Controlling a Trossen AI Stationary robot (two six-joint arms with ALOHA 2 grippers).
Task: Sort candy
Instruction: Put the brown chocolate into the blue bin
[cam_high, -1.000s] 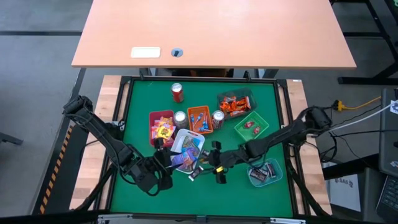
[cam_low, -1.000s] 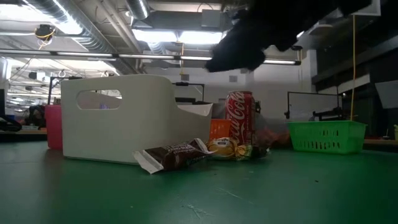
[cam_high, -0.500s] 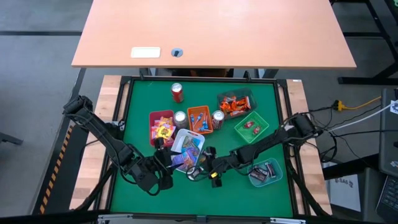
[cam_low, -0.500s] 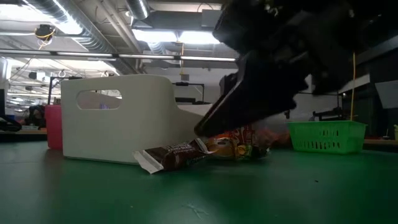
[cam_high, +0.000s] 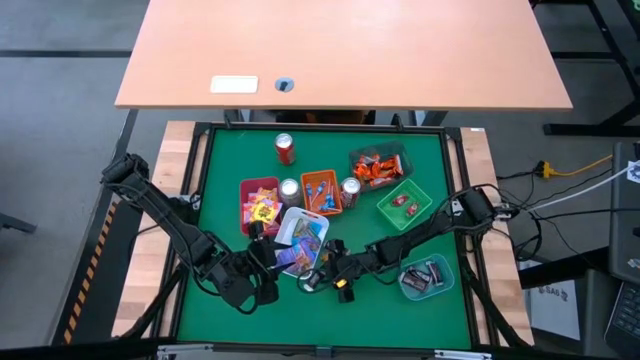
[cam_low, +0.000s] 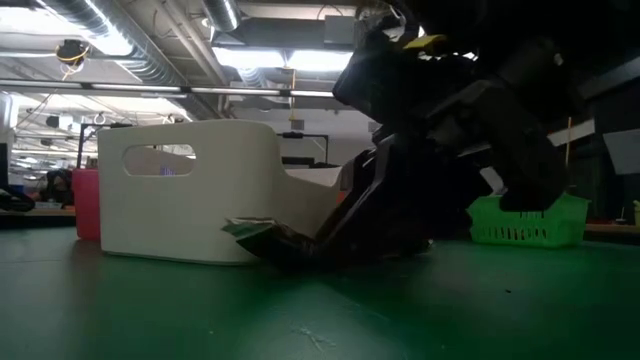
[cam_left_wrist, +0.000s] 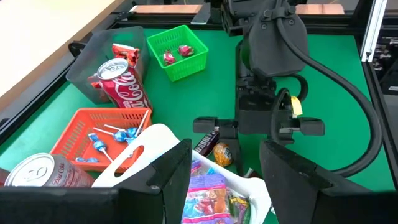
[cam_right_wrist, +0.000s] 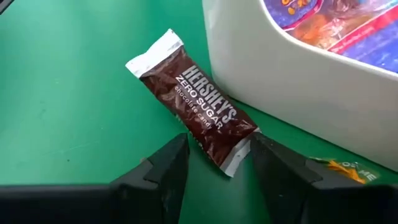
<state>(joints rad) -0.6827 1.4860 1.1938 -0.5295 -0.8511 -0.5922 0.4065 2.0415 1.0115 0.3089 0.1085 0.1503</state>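
Candy (cam_high: 264, 211) in pink tray (cam_high: 246, 192)

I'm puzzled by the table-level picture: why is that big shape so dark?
Low view: the right gripper is backlit by bright ceiling lights, a near-black silhouette over the brown chocolate bar. Right wrist view: the same bar is evenly lit, its lettering sharp, beside the white plastic tray.

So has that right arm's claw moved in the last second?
Yes. The right gripper has slid leftward toward the white tray and come down, its open fingers either side of the brown chocolate bar.
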